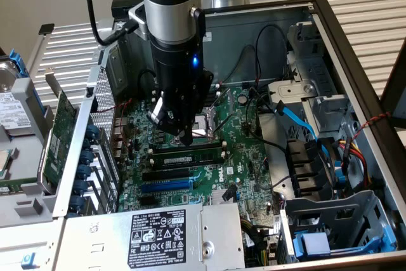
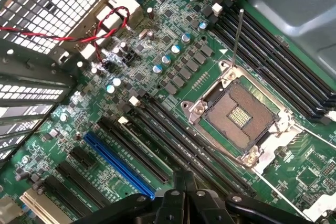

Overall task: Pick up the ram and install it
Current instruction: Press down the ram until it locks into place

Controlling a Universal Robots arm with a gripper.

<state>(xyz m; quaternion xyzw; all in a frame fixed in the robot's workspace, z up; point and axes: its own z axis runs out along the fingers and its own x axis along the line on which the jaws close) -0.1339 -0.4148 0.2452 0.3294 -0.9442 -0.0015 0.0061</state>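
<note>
The ram (image 1: 190, 154), a narrow green stick with dark chips, stands on edge in a black slot of the motherboard (image 1: 247, 157), just in front of the CPU socket (image 1: 207, 126). My gripper (image 1: 184, 138) hangs straight down over the ram's middle, shut, with its tips at or just above the stick's top edge; contact cannot be told. In the wrist view the shut gripper (image 2: 181, 187) points down at the rows of long black slots (image 2: 173, 140) beside the CPU socket (image 2: 242, 115). Nothing is held between the fingers.
The open PC case holds a power supply (image 1: 158, 233) at the front, drive bays (image 1: 336, 220) and a blue cable (image 1: 298, 118) on the exterior view's right, a green expansion card (image 1: 60, 131) outside on its left, a blue slot (image 2: 118, 163) and red wires (image 2: 105, 24).
</note>
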